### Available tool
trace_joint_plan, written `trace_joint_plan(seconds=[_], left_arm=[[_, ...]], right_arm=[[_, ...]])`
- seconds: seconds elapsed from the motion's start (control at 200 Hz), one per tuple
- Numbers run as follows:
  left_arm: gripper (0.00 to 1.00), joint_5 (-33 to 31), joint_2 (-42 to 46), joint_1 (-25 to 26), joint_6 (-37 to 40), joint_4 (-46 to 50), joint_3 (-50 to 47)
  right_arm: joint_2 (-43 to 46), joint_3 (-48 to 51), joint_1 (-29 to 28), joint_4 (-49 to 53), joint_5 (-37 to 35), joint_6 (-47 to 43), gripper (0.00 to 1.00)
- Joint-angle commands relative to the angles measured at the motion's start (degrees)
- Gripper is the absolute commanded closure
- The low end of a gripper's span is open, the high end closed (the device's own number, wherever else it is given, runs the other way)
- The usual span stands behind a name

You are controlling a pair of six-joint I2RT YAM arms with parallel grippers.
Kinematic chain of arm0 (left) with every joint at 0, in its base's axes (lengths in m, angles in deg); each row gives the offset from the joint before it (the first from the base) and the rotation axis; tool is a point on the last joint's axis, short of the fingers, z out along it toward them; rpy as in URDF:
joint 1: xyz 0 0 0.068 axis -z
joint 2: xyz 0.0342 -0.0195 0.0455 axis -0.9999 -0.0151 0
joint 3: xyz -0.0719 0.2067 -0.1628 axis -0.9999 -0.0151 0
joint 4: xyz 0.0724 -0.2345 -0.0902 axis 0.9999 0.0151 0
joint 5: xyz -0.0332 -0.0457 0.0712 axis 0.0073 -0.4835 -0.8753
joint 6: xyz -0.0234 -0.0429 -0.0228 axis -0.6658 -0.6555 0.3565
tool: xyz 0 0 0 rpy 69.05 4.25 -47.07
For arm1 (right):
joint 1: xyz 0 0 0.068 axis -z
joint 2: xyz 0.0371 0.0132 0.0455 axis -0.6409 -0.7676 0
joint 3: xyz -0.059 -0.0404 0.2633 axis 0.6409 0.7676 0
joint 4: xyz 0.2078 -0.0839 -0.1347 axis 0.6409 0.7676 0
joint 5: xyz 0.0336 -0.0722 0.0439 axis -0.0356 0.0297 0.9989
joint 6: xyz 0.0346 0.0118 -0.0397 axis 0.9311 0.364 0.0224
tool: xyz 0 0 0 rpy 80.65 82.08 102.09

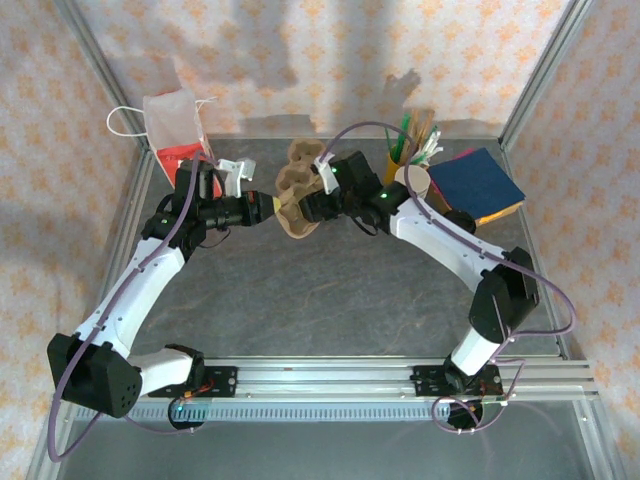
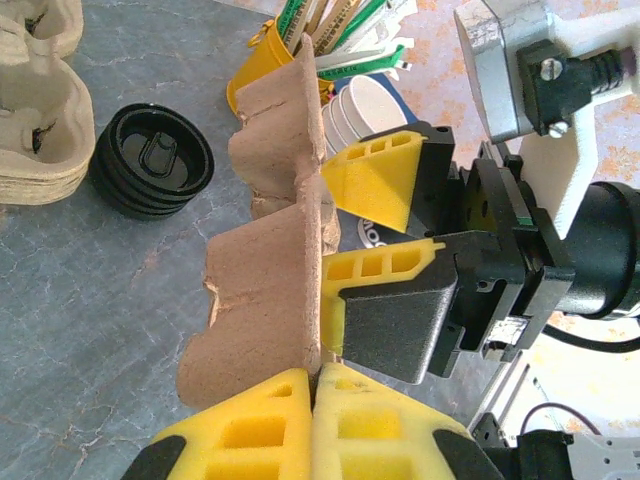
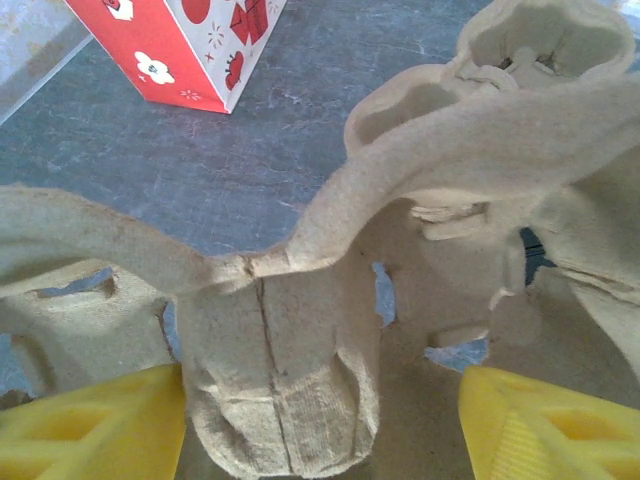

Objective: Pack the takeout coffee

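Brown pulp carrier (image 2: 265, 290) is held between both arms. Left gripper (image 2: 312, 420): jaws clamped together on the carrier's edge. Right gripper (image 2: 330, 235): jaws apart, straddling one pocket. Progress appears early. The stack of black lids sits on the tabletop (image 2: 90, 330) beside the spare carriers (image 2: 35, 110), not yet loaded. The red bag (image 3: 190, 40) stands apart.

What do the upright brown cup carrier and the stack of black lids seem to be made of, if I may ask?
Cup carrier: moulded paper pulp, matte, judging by its rough, fibrous surface. Black lids: probably thin plastic, given their glossy sheen and crisp ridges.
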Motion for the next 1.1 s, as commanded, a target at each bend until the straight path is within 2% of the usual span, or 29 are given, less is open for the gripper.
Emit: trace_joint_plan(seconds=[0.0,0.22,0.365,0.465,0.651,1.091], left_arm=[[1.0,1.93,0.79,0.21,0.93,-0.85,0.19],[1.0,1.85,0.7,0.26,0.82,-0.32,0.93],[1.0,1.76,0.36,0.3,1.0,0.09,1.57],[1.0,1.67,0.32,0.23,1.02,0.25,1.91],[1.0,1.66,0.44,0.24,0.94,0.38,2.34],[1.0,1.6,0.72,0.27,0.3,-0.12,2.28]], right_arm=[[-1.12,-2.13,0.08,-1.23,1.95,-0.39,0.32],[-1.7,-2.0,0.11,-1.32,2.84,-0.62,0.35],[-1.27,-1.88,0.11,-1.46,4.22,-0.89,0.28],[-0.16,-0.6,0.11,-3.16,5.32,-1.03,0.27],[0.0,-0.2,0.28,-3.61,4.61,-1.49,0.32],[-0.98,0.94,0.46,-4.92,4.07,-0.14,0.37]])
